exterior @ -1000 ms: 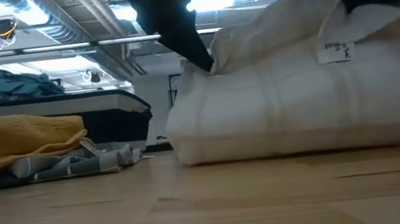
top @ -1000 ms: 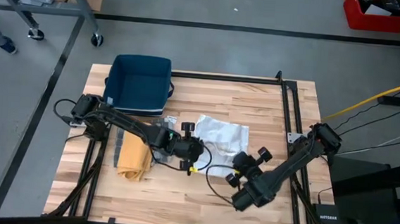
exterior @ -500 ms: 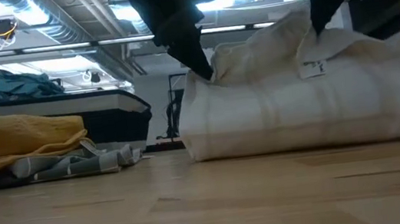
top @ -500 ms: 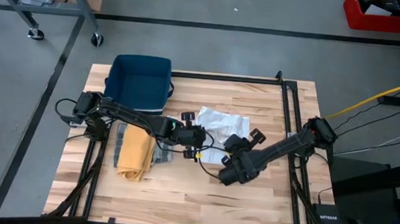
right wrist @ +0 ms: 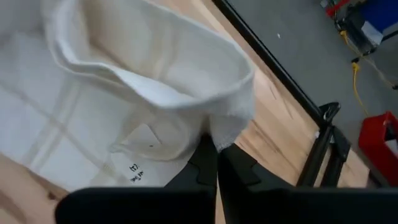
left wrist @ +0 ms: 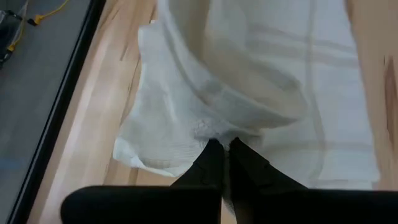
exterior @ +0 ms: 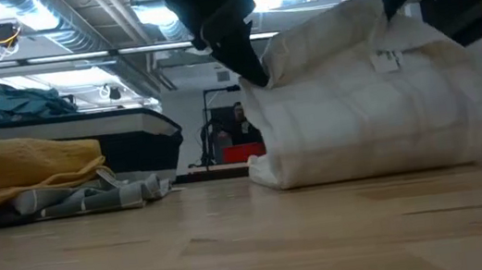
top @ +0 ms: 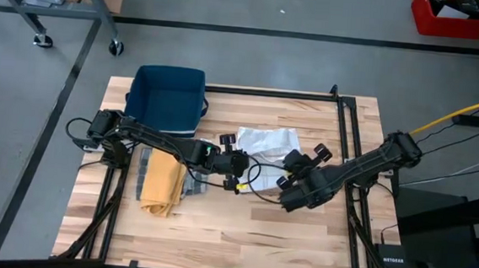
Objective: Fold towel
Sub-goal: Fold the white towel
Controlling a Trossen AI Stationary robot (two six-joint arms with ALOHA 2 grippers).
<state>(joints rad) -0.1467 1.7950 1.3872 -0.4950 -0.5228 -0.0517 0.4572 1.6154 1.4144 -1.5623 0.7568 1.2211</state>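
Observation:
A white towel (top: 266, 141) lies bunched in the middle of the wooden table, its lower part resting on the wood (exterior: 366, 160). Both grippers are shut on it. My left gripper (top: 236, 158) is at its near left side and shows in the low view as dark fingers (exterior: 248, 64). My right gripper (top: 295, 161) is at its near right side, raised; in the low view its fingertips show at the towel's top edge. A small label (right wrist: 142, 167) hangs on the towel's near edge, close to the right fingers. My left gripper pinches the towel's raised edge (left wrist: 210, 132) between its two fingers, slanting down from the table's left. The cloth rises in a fold just beyond the fingertips, and the layer below stays on the table. My right gripper pinches a hemmed corner of the towel (right wrist: 232, 129) between its two fingers, slanting down from the near right. That corner is lifted clear, and the cloth curls over slack behind it.
A yellow towel (top: 161, 186) lies on a grey cloth (top: 143, 175) at the table's left. A dark blue bin (top: 167, 99) stands at the far left corner. A black frame rail (top: 347, 133) runs along the table's right side. Bare wood lies toward the near edge.
My right gripper has gone up and toward the far edge, carrying the towel's near right corner with it. My left gripper has shifted slightly the same way. The towel, spread wider a second ago, now stands bunched narrower and taller, its near part lifted over its far part.

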